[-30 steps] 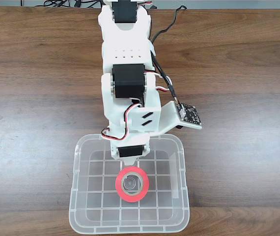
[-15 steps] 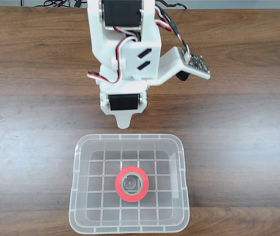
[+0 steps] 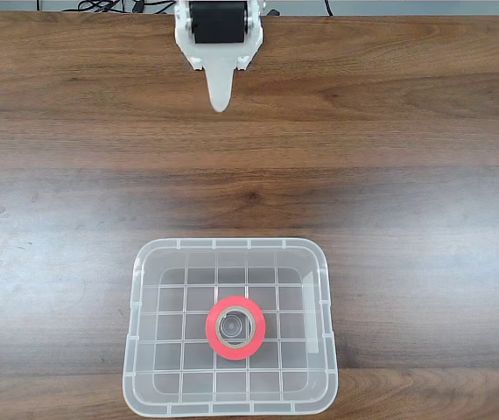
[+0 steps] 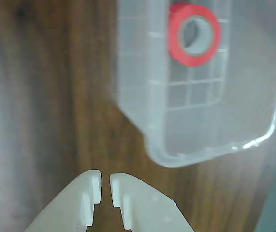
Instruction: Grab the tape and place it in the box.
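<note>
Red tape [image 3: 235, 327] lying flat at the middle of the clear box [image 3: 136, 315], box near the worktop's [image 3: 407, 175] front edge, gripper [image 4: 105, 186] at the far edge, well apart, fingers nearly together on nothing, bare wood between, cables [image 3: 101, 5] beyond the far edge.

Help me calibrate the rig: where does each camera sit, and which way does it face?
Fixed view: above, looking straight down at the table; the gripper enters at the top edge.
Wrist view: on the arm, looking past the gripper, jaws nearly closed, toward the box.
Shared: box with tape inside.
</note>
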`<state>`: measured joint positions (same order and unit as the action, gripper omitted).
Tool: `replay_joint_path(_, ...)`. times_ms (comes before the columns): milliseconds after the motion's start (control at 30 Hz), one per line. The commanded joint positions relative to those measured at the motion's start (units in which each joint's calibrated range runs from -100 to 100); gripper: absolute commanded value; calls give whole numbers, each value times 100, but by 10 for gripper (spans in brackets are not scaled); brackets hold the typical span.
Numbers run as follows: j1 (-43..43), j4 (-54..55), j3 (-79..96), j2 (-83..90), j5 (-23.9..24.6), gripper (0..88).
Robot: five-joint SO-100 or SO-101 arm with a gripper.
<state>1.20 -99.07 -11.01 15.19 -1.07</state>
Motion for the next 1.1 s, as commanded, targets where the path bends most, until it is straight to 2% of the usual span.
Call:
replay_joint_path(0, 268, -16, 2262, 2238, 28, 13)
replay_joint_path(100, 341, 412, 3497, 3034, 17, 13)
replay_joint_path(333, 348, 2287, 6344, 4458, 2, 15)
replay_joint_path(467, 326, 2852, 7711, 5037, 2, 20)
replay_joint_path(767, 275, 3331, 9367, 6429, 44, 20)
replay_joint_path(1067, 260, 2912, 10286, 8038, 54, 21)
